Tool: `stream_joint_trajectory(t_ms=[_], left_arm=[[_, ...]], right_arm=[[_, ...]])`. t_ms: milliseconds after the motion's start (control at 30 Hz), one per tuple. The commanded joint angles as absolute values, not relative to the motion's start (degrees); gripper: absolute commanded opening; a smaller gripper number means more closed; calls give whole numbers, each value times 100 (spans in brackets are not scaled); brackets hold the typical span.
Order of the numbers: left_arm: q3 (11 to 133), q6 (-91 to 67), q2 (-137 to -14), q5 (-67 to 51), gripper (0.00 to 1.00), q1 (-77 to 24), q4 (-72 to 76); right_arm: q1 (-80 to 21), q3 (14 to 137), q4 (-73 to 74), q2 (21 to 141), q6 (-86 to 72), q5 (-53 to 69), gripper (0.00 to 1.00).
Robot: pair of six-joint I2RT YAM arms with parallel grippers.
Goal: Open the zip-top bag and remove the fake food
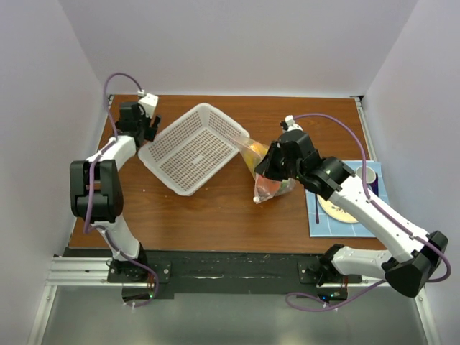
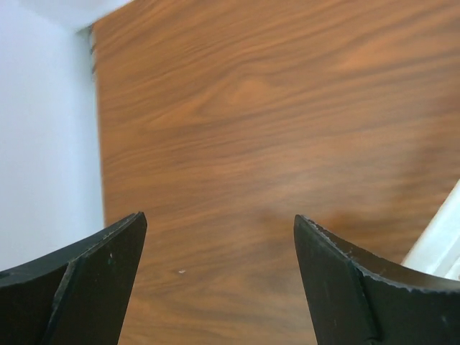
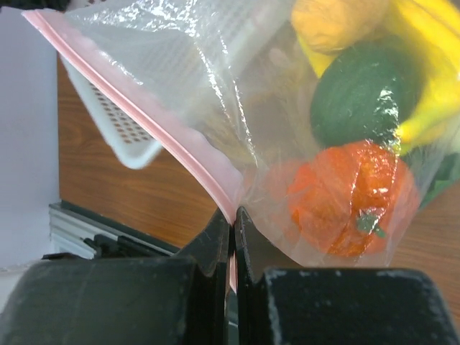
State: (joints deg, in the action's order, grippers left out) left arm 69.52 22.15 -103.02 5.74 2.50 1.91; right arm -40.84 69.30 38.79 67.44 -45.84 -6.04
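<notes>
Pinching zip-top bag (image 3: 215,108) seal, between right fingers (image 3: 212,243)

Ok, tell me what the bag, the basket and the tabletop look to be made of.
Zip-top bag: thin clear plastic film, glossy and crinkled, with a pink zip strip.
Basket: white, likely moulded hard plastic, matte, perforated.
Table: brown wood-grain surface with a slight sheen; solid wood or laminate, cannot tell.
</notes>
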Motion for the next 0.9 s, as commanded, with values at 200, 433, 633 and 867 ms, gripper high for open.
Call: stream_joint_trajectory(t_ms=[200,433,633,867], left_arm=[[5933,3128,-8904,-552,89,-1177,-886],[5556,3278,-8044,-1247,88,-1362,-2108],[4888,3059,-7481,-1590,88,-1819,-2434],[4781,2506,-7172,-1653,88,-2478,-2373]], right_arm=[[-4113,7690,3893,6856,-4307,-1115,0],[-4104,7831,4271,6531,-4104,-1617,0],[-4104,7542,4359,6346,-4113,-1538,0],[-4104,8023,4710,6240,-3929,-1872,0]])
